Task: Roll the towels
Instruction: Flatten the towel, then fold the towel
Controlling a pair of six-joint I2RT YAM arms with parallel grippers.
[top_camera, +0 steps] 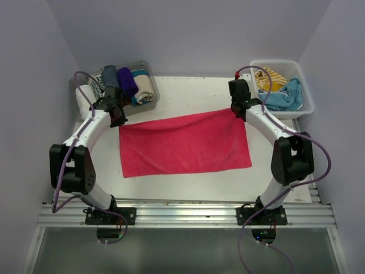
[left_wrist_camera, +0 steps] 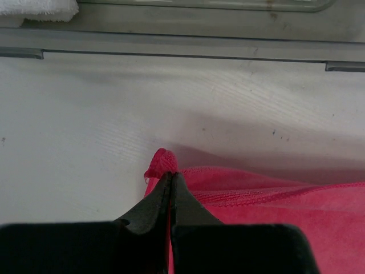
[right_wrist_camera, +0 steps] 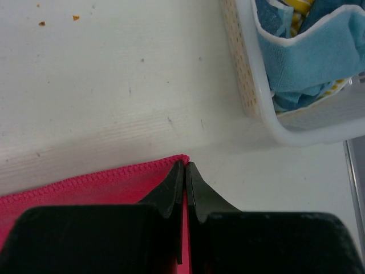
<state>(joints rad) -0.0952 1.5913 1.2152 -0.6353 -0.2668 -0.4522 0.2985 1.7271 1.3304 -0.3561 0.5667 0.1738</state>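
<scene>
Seen from above, a hot pink towel (top_camera: 185, 144) is spread out over the middle of the white table (top_camera: 188, 94) with its far edge held up by both grippers, its long edges running left to right. The left gripper (top_camera: 118, 119) sits at the cloth's upper-left corner with its jaws pressed together on the fabric. Its wrist view shows a small nub of pink hem poking up past the black tips. The right gripper (top_camera: 236, 108) pinches the upper-right corner, its jaws closed on the stitched edge. At the upper left of the frame, a clear plastic tray (top_camera: 142, 63) holds rolled towels (top_camera: 126, 80), grey-blue, purple and teal among them. At the upper right, a white lattice basket (top_camera: 296, 113) holds a crumpled light blue towel (top_camera: 285, 96), with a yellow striped towel (top_camera: 272, 77) just beside it.
</scene>
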